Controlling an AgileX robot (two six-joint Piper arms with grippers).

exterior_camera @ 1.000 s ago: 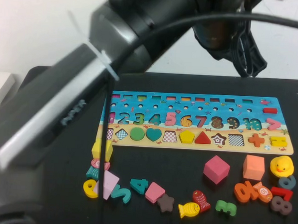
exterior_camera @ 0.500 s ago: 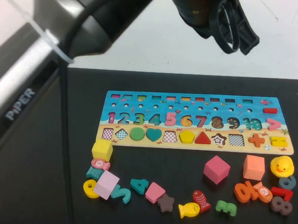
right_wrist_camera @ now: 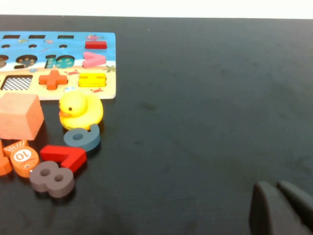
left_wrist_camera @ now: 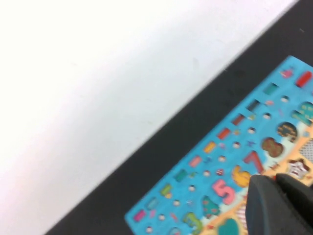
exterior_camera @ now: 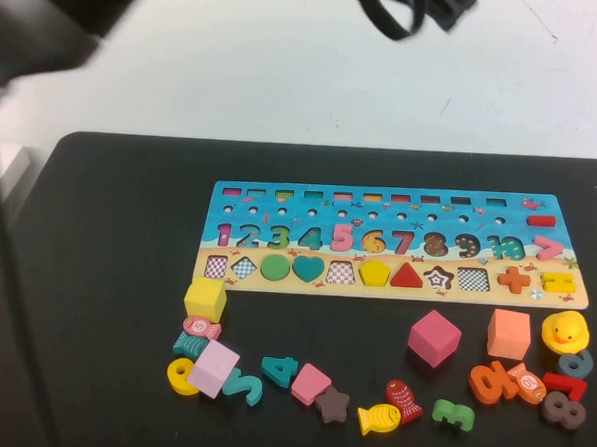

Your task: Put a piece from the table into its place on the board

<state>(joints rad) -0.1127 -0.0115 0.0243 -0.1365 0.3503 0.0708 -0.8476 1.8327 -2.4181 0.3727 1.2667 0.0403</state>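
The puzzle board [exterior_camera: 390, 203] lies flat on the black table, with checkered open slots in its shape row. Loose pieces lie in front of it: a yellow cube [exterior_camera: 204, 300], a pink cube [exterior_camera: 434, 338], an orange cube [exterior_camera: 508, 334], a yellow duck [exterior_camera: 563, 330], a brown star [exterior_camera: 332, 405], fish and numbers. My left gripper [left_wrist_camera: 275, 178] is shut and empty, raised high, with the 5, 6 and 7 in its camera's view. My right gripper [right_wrist_camera: 276, 185] is shut and empty, low over bare table to the right of the duck [right_wrist_camera: 80, 110].
A lilac block [exterior_camera: 214, 368], a teal 4 [exterior_camera: 279, 369] and a green 3 [exterior_camera: 453, 414] lie along the front. A red 7 [right_wrist_camera: 63, 155] and brown 8 [right_wrist_camera: 51, 178] lie at the right end. A dark cable loop [exterior_camera: 400, 14] hangs at the top.
The left arm has swung up and away toward the upper left, partly out of the high view, uncovering the table's left side. The pieces and board have not moved.
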